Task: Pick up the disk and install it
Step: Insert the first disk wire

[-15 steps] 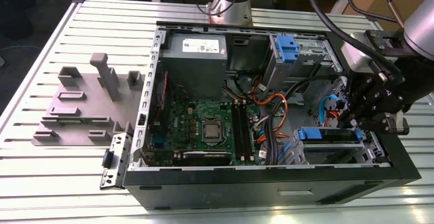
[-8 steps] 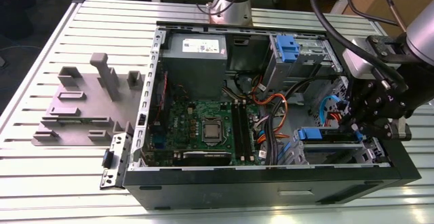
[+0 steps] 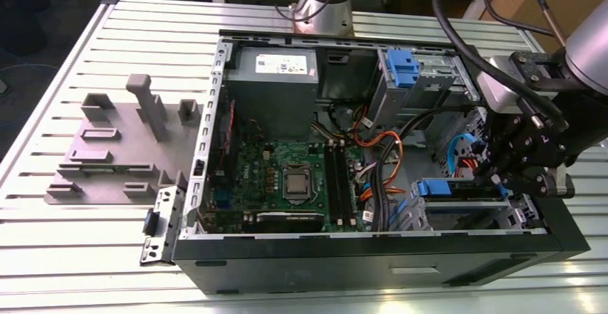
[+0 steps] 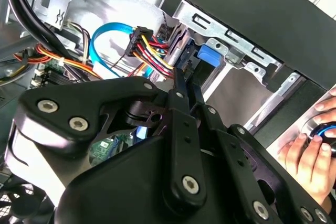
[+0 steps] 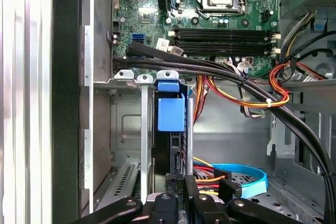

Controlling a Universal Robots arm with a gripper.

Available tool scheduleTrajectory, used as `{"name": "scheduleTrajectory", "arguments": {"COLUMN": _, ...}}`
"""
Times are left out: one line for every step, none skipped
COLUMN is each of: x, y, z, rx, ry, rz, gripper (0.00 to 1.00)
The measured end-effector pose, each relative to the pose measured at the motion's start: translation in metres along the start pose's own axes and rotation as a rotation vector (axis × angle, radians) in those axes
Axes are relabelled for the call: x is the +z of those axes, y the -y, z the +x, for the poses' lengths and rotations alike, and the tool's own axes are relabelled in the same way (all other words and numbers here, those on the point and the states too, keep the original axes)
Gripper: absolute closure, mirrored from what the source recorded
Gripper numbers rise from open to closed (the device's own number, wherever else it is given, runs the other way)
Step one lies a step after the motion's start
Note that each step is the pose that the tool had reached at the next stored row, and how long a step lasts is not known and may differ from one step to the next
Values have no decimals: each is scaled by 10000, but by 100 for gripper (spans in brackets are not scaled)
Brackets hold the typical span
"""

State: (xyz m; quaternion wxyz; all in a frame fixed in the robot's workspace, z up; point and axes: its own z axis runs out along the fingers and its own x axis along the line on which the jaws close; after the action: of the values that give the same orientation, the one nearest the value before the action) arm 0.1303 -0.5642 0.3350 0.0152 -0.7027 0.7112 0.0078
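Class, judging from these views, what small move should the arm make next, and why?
Probably a short, straight push further into the drive cage. The disk stands on edge between the cage rails, blue carrier tab outward, with the gripper at its end, so it appears partly seated.

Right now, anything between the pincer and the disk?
Nothing visible. In the first wrist view the pincer sits right at the disk's edge; the blue cable lies off to the side, not across.

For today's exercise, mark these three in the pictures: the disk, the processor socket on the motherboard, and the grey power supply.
disk [image 5: 171, 114], first wrist view, on its blue carrier tab.
processor socket [image 3: 297, 184], exterior view, on its metal centre.
power supply [image 3: 275, 86], exterior view, on its grey face below the white sticker.
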Motion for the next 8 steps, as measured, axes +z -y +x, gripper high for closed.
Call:
{"name": "scheduleTrajectory", "arguments": {"x": 2, "y": -4, "z": 0, "rx": 0, "ry": 2, "rz": 34, "gripper": 82}}
{"name": "scheduleTrajectory", "arguments": {"x": 4, "y": -9, "z": 0, "rx": -5, "ry": 3, "rz": 71, "gripper": 82}}
{"name": "scheduleTrajectory", "arguments": {"x": 4, "y": -15, "z": 1, "rx": -14, "ry": 2, "rz": 107, "gripper": 82}}
{"name": "scheduleTrajectory", "arguments": {"x": 5, "y": -22, "z": 0, "rx": -21, "ry": 3, "rz": 141, "gripper": 82}}
{"name": "scheduleTrajectory", "arguments": {"x": 5, "y": -27, "z": 1, "rx": -24, "ry": 3, "rz": 164, "gripper": 82}}
{"name": "scheduleTrajectory", "arguments": {"x": 5, "y": -32, "z": 1, "rx": -24, "ry": 2, "rz": 175, "gripper": 82}}
{"name": "scheduleTrajectory", "arguments": {"x": 5, "y": -38, "z": 1, "rx": -24, "ry": 2, "rz": 181, "gripper": 82}}
{"name": "scheduleTrajectory", "arguments": {"x": 6, "y": -42, "z": 1, "rx": -24, "ry": 3, "rz": 185, "gripper": 82}}
